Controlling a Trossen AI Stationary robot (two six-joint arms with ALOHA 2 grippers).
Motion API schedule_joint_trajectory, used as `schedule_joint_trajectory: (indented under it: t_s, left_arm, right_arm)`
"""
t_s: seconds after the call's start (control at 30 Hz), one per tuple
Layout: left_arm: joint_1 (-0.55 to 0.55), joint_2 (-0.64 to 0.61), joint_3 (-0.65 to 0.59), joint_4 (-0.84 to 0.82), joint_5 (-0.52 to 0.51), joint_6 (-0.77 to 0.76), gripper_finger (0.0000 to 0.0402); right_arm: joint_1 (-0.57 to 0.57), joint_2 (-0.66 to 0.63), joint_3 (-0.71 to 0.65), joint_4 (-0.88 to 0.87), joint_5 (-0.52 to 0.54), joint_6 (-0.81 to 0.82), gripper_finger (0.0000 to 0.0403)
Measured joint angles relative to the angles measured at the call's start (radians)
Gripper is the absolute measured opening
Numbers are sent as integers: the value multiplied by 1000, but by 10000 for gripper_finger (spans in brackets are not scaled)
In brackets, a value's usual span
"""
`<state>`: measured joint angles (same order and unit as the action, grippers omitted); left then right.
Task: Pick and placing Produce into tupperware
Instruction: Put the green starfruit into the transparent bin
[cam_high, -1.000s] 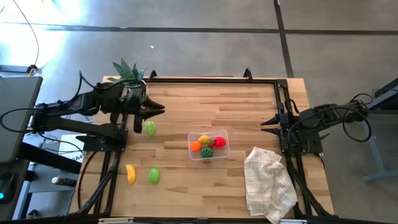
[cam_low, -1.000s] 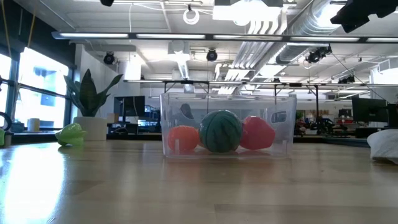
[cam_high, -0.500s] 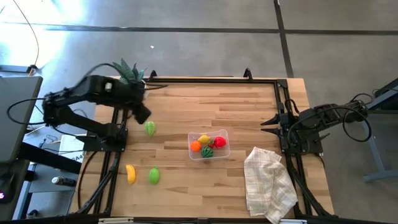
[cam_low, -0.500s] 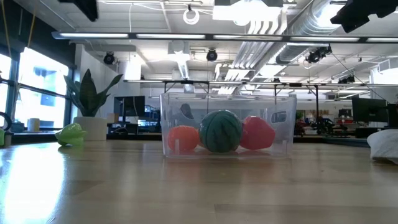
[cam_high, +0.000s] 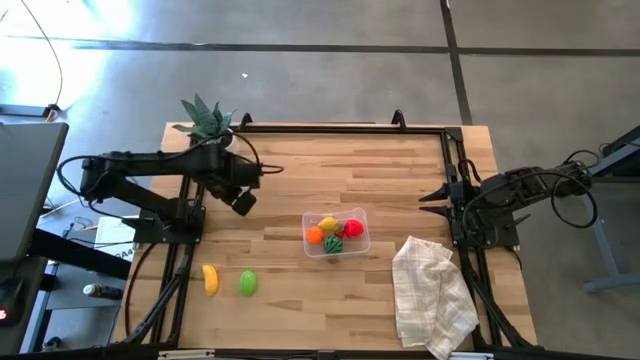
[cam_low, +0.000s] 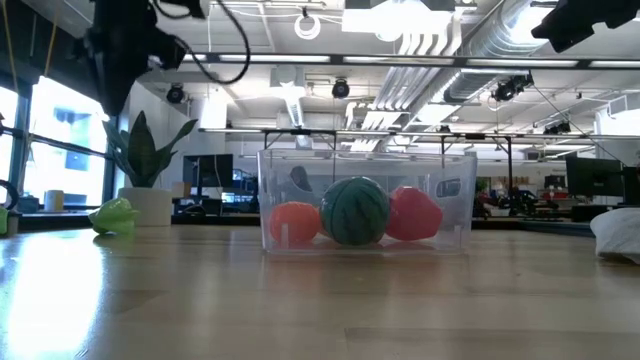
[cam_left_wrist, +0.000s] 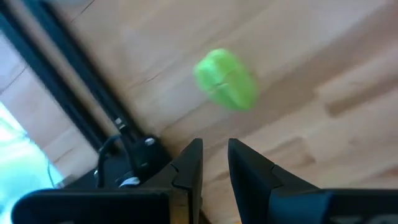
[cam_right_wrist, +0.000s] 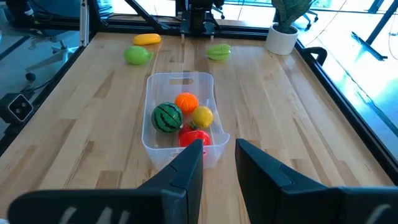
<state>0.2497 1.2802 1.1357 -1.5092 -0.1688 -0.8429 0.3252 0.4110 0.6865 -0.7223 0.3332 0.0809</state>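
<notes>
Hovering over the green piece (cam_left_wrist: 225, 79), your left claw (cam_high: 243, 203), fingers a narrow gap apart and empty, sits between plant (cam_high: 207, 118) and tupperware (cam_high: 337, 233); right claw (cam_high: 430, 196) waits likewise.

I am wearing matte black all over, my two jointed arms trailing looped black cables along their links, each ending in a pair of flat, angular dark fingers (cam_left_wrist: 189, 168), with small silver screws showing just behind my left gripper (cam_left_wrist: 214, 163).
</notes>
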Motion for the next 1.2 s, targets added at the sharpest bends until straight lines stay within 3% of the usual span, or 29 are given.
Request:
schedule_joint_trajectory:
  t_s: [0.2,0.37,0.67,1.2]
  left_arm:
    - [6,-3,-123,60,26,-27,67]
    - [13,-2,-215,214,95,-17,67]
    - [25,-3,-233,284,129,46,77]
    - [61,-1,-233,303,119,5,274]
  right_arm:
    - [0,0,0,0,0,0,84]
    - [0,0,0,0,0,0,84]
    - [0,0,0,0,0,0,84]
    - [0,0,0,0,0,0,84]
